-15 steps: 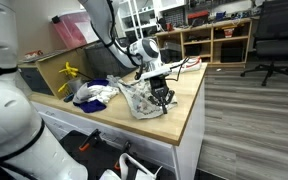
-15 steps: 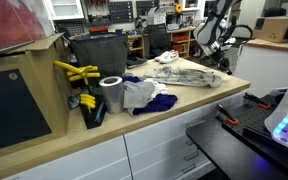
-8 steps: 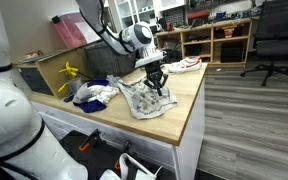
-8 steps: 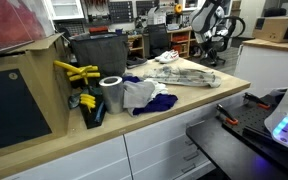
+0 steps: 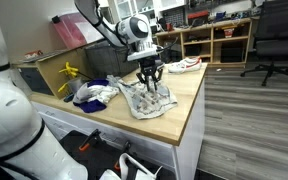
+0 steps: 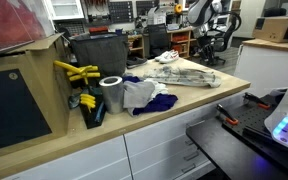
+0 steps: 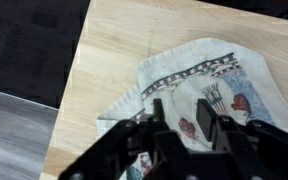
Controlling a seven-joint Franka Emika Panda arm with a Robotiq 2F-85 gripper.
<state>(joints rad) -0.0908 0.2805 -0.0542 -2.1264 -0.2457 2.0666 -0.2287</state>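
Note:
A white patterned towel lies crumpled on the wooden counter, near its corner. It also shows in an exterior view as a pale heap. My gripper hangs just above the towel, pointing down. In the wrist view the gripper stands open. Its two black fingers are apart, and only the printed towel shows between them. Nothing is held. The counter edge runs along the left of the wrist view.
A blue and white pile of cloths lies further along the counter, beside a grey roll and yellow-handled tools. A dark bin stands behind them. An office chair and shelves stand across the floor.
The gripper has lifted off the towel and its jaws have parted. The arm has shifted sideways over the counter. The towel stays where it lay.

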